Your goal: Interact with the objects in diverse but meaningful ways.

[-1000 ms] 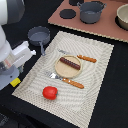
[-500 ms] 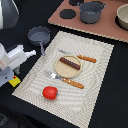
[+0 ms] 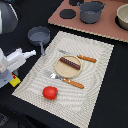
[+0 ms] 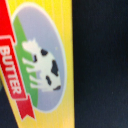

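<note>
At the exterior view's left edge, just off the placemat [image 3: 95,65], the gripper [image 3: 11,75] is hovering directly over the yellow butter packet [image 4: 37,65], jaw state impossible to tell.

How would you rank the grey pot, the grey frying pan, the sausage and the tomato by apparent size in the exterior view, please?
1. grey pot and grey frying pan: look alike, and the pot lies farther away, so unranked.
2. sausage: longer than the tomato, though thinner.
3. tomato.
</note>
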Motion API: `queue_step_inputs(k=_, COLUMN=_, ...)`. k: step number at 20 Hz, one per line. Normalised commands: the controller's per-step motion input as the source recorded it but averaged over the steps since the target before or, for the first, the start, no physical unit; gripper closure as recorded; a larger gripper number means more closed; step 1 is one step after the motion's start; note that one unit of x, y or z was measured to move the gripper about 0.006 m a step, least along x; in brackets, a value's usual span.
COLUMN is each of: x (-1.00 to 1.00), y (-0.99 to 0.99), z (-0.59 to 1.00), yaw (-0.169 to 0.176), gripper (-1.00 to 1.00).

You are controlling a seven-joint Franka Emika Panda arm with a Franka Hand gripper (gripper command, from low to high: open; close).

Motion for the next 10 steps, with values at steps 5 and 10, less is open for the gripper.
queue_step_inputs(k=5, x=-0.06, y=0.09, z=-0.11, yaw=0.011, gripper=1.0)
queue_step_inputs(k=10, x=0.01, y=0.16, z=0.12, yaw=0.001, gripper=1.0)
